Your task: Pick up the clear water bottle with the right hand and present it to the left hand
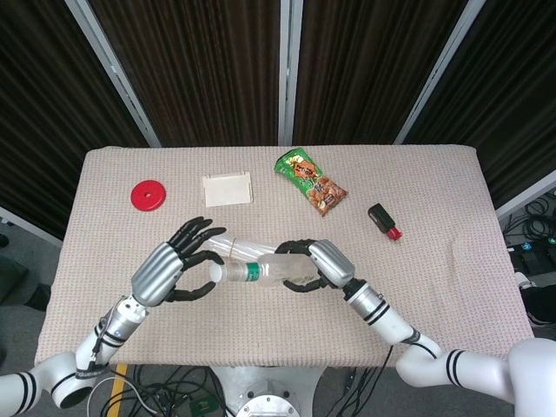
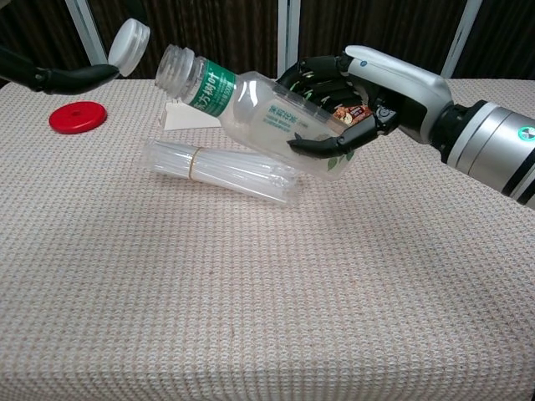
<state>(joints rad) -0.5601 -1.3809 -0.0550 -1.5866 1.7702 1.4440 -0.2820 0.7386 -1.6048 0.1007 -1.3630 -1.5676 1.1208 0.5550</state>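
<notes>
My right hand (image 1: 323, 263) (image 2: 368, 92) grips the clear water bottle (image 1: 269, 269) (image 2: 267, 117) around its lower half, above the table. The bottle lies tilted, its green-labelled neck pointing toward my left hand (image 1: 169, 268) (image 2: 58, 79). The neck is uncapped. The white cap (image 2: 129, 38) (image 1: 215, 274) sits apart from the mouth, pinched at the fingertips of my left hand. The rest of the left hand is cut off in the chest view.
A clear bundle of straws (image 2: 221, 171) (image 1: 228, 248) lies on the cloth-covered table (image 1: 434, 287) under the bottle. Further back are a red disc (image 1: 148, 195), a white card (image 1: 227, 188), a snack bag (image 1: 311, 181) and a small black-and-red object (image 1: 383, 221).
</notes>
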